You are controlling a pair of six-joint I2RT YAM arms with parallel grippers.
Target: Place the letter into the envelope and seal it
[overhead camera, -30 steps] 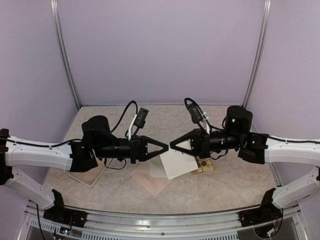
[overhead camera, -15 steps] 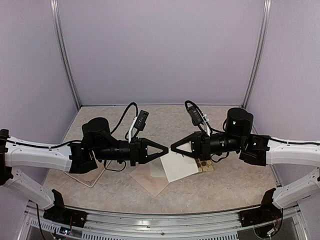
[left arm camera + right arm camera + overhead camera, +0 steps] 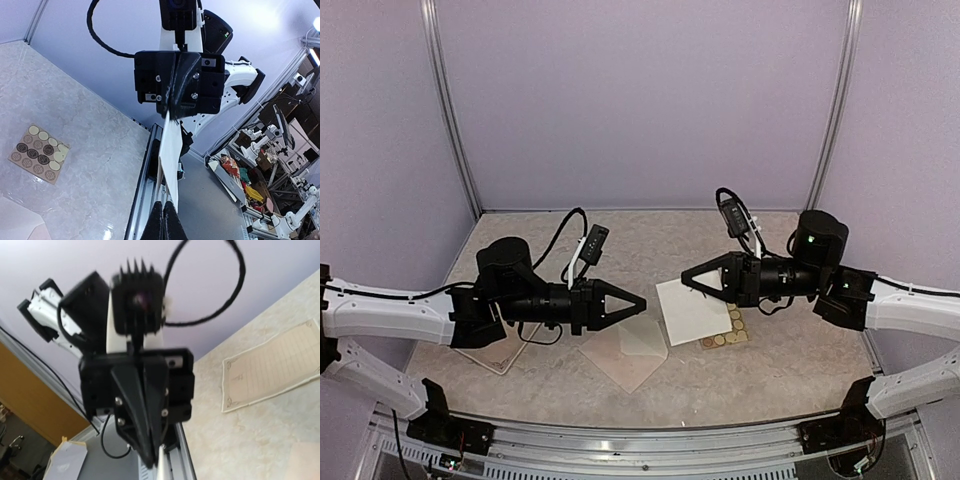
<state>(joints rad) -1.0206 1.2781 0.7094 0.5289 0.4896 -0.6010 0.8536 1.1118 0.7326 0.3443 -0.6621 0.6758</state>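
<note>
Right gripper (image 3: pixel 685 280) pinched tight on the letter (image 3: pixel 698 312); left gripper (image 3: pixel 641 301) closed just beside, envelope (image 3: pixel 625 362) below, sticker card (image 3: pixel 726 330) peeking out.

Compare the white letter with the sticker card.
The white letter is plain; the sticker card is tan with round brown and yellow stickers. The letter looks larger than the card. The letter hangs tilted from the right gripper; the card lies flat on the table. Both are thin rectangular sheets.

We see a marbled table (image 3: pixel 790 370): a tan sheet (image 3: pixel 500 358) behind the left pincer (image 3: pixel 642 302), a second sheet (image 3: pixel 620 368) below its tip, and a sticker card (image 3: pixel 725 335) below the right pincer (image 3: pixel 684 281).
</note>
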